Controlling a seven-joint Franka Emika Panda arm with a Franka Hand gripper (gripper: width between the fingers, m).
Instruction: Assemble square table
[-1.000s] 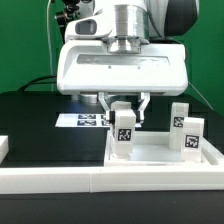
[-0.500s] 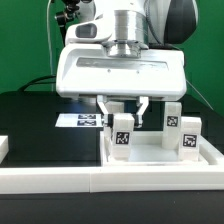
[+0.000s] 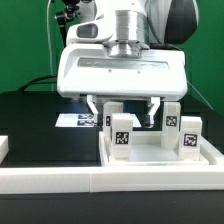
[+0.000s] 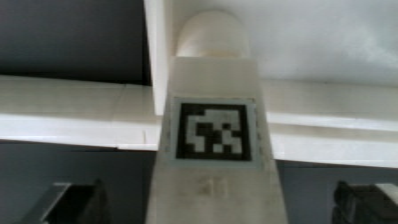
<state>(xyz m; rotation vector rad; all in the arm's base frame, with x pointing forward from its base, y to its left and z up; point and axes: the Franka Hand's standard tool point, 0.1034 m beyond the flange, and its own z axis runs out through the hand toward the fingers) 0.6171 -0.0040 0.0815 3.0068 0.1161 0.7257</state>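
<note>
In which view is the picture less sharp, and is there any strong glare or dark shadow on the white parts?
Wrist view: soft and blurred throughout, the leg fills the frame, its tag smeared. Exterior view: sharper, evenly lit, the white tabletop bright but not blown out; only a mild shadow under the gripper.

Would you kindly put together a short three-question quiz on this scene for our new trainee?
1. True or false: the gripper is clamped shut on the leg below it.
2. How many legs stand upright in the table top: A) one, B) four, C) five?
3. Fill in: in the exterior view, the marker board lies on the table top's ___ side.

Key: 1 false, its jaws stand open on either side of the leg; 2 B; 3 left.
</note>
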